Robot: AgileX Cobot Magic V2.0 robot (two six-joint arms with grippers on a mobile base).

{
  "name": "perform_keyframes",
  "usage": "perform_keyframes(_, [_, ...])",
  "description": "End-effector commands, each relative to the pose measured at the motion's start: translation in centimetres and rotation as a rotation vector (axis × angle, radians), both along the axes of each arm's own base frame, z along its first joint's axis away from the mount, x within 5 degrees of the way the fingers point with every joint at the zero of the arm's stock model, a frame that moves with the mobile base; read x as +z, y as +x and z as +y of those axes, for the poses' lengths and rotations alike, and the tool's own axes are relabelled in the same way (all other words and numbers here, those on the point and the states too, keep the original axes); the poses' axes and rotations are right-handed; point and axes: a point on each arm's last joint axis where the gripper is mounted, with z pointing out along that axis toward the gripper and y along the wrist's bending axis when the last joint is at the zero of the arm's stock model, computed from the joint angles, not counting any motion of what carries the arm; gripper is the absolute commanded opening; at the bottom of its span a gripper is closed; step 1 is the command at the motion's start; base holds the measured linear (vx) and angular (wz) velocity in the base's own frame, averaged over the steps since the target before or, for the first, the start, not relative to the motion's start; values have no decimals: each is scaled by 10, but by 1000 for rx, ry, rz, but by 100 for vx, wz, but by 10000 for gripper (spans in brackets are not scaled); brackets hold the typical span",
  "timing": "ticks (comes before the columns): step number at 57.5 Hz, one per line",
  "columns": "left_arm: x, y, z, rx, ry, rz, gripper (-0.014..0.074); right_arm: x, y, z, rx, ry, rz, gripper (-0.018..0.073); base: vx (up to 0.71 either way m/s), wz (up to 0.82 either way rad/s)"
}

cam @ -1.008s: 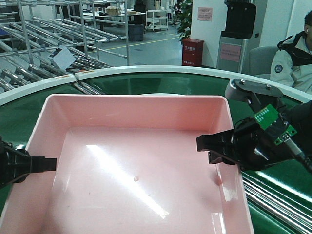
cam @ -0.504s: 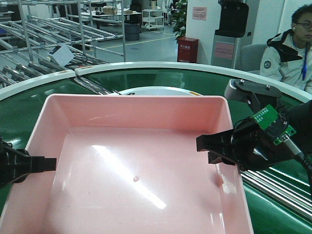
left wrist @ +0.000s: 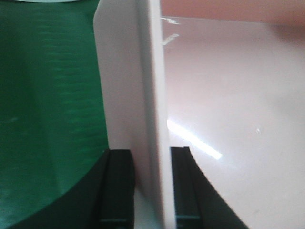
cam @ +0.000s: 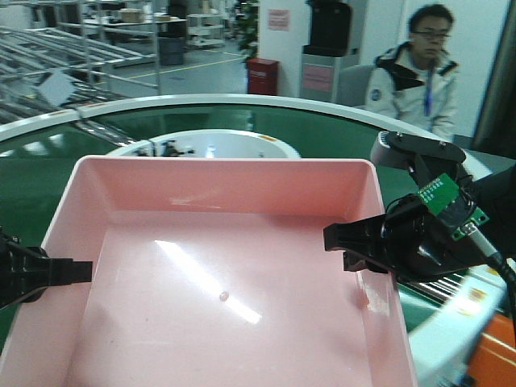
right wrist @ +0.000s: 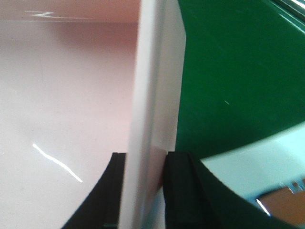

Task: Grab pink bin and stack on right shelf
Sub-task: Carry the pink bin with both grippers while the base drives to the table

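Jacketed man has drifted left in view, so the base is probably turning right, while left gripper and right gripper each pinch a side wall of the pink bin over the green belt, so keep it level.

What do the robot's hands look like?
Both are black. The left gripper is flat and blocky. The right gripper is chunkier, with a little green circuit board stuck on it, a rounded grey piece on top and a thin cable at its back.
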Motion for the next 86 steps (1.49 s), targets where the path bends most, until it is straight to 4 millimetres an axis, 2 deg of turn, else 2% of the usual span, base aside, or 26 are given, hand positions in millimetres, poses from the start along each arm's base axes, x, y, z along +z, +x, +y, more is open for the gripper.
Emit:
perform_keyframes(1, [25, -10, -6, -7, -136, -55, -1, 24, -1, -2, -15, 60, -141, -9, -24, -45])
perform_keyframes(18, [25, -10, -6, -7, -137, -55, -1, 24, -1, -2, -15, 59, -140, -9, -19, -66])
perform_keyframes(47, [25, -10, -6, -7, -137, -56, -1, 24, -1, -2, -15, 58, -137, -9, -9, -93])
perform_keyframes(86, [25, -10, -6, -7, -137, -56, -1, 25, -2, -2, -15, 58, -137, -9, 17, -61])
